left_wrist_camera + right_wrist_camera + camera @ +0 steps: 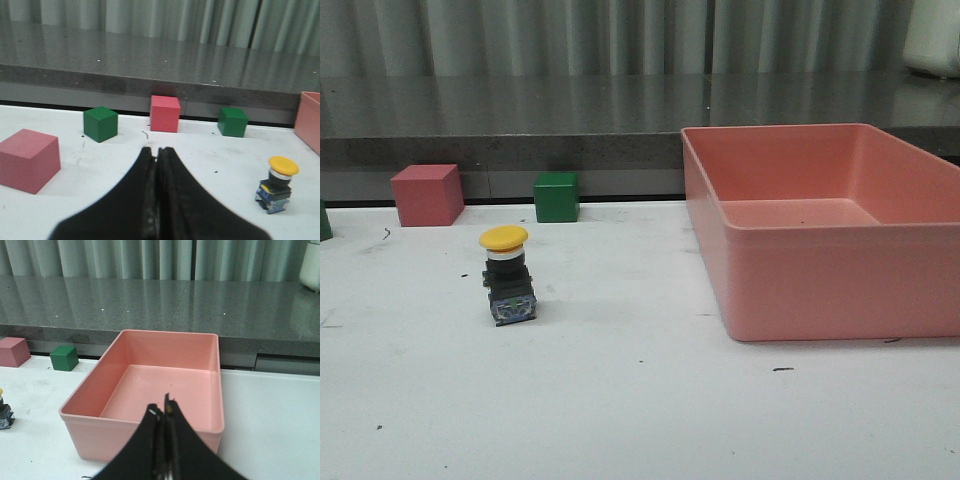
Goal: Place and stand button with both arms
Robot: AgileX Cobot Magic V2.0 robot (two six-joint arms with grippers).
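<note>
both tools closed on nothing, left tool (158, 152), right tool (164, 412), button (507, 275) upright, pink bin (820, 300) well apart

Front view: a low camera faces forward over the white bench (640, 420) toward a grey ledge and curtain, taking in the button (507, 276), a green cube (556, 197) and the pink bin (820, 230). Left wrist view: looks forward past the closed left pincer (157, 152), sharing the button (277, 184) and that cube (232, 122) with the front view. Right wrist view: looks over the closed right pincer (164, 410) into the bin (150, 390), close ahead.
</note>
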